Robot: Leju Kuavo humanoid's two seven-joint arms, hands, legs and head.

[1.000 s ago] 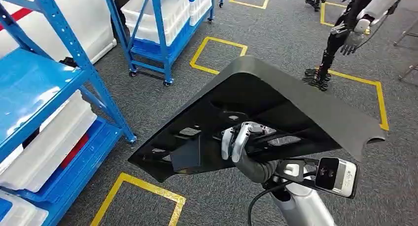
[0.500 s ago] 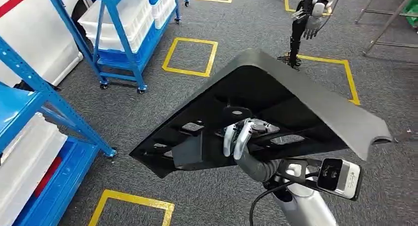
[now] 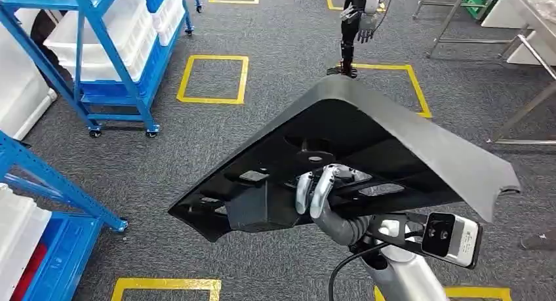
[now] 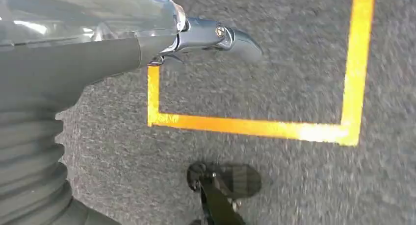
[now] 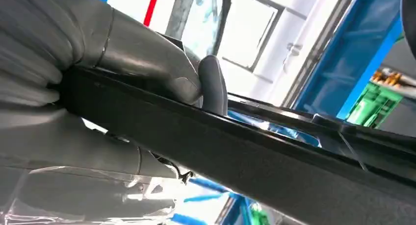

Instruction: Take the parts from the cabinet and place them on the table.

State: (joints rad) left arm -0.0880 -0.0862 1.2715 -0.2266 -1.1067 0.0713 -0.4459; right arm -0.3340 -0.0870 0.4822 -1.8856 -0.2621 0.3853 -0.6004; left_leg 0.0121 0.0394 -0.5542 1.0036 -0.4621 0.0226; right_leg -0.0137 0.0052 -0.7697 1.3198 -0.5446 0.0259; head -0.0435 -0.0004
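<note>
While the right hand point(image 3: 319, 195) gripped the large black panel point(image 3: 367, 143) from beneath, fingers wrapped over its inner ribbing, the part hung tilted above the grey carpet point(image 3: 275, 58) (underside facing the head camera). A blue shelving cart point(image 3: 108, 45) stood at ten o'clock, another robot point(image 3: 357, 19) at twelve. The left hand point(image 4: 147, 43) hung over a yellow floor marking point(image 4: 245, 127), holding nothing; how its fingers lay I could not tell.

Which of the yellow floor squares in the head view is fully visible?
The yellow square beside the blue wheeled rack: all four sides show. The others are cut by the black part or the picture's edge.
</note>
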